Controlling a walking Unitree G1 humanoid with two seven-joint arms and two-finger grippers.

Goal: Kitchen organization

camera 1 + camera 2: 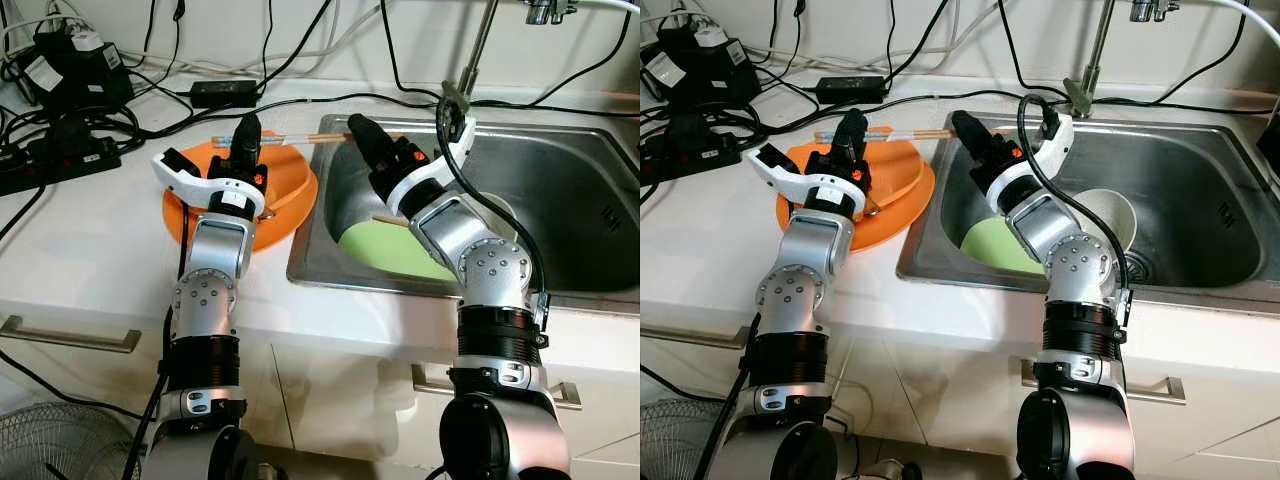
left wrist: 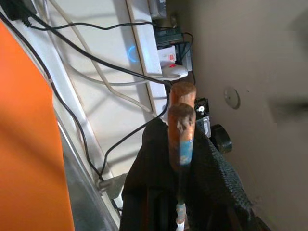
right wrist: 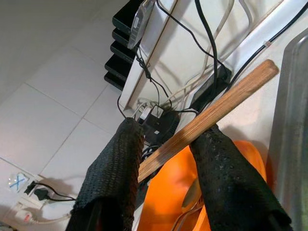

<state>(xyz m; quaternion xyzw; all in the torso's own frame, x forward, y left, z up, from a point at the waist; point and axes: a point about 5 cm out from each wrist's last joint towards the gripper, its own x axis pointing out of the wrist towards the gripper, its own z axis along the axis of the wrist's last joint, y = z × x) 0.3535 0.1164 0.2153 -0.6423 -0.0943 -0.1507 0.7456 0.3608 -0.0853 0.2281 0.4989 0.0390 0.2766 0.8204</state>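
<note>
A pair of wooden chopsticks (image 1: 300, 138) is held level over the far rim of an orange plate (image 1: 290, 190) on the counter. My left gripper (image 1: 245, 135) is shut on them; in the left wrist view their ends (image 2: 181, 130) poke out between the black fingers. My right gripper (image 1: 358, 130) hovers at the sink's left edge, right at the chopsticks' other end. Its fingers stand apart in the right wrist view, and a chopstick (image 3: 231, 98) runs between them.
The steel sink (image 1: 570, 190) holds a green plate (image 1: 390, 250) and a white bowl (image 1: 1110, 215). A faucet (image 1: 478, 45) rises behind it. Power strips and black cables (image 1: 60, 150) clutter the counter's far left, with an adapter (image 1: 225, 92) at the back.
</note>
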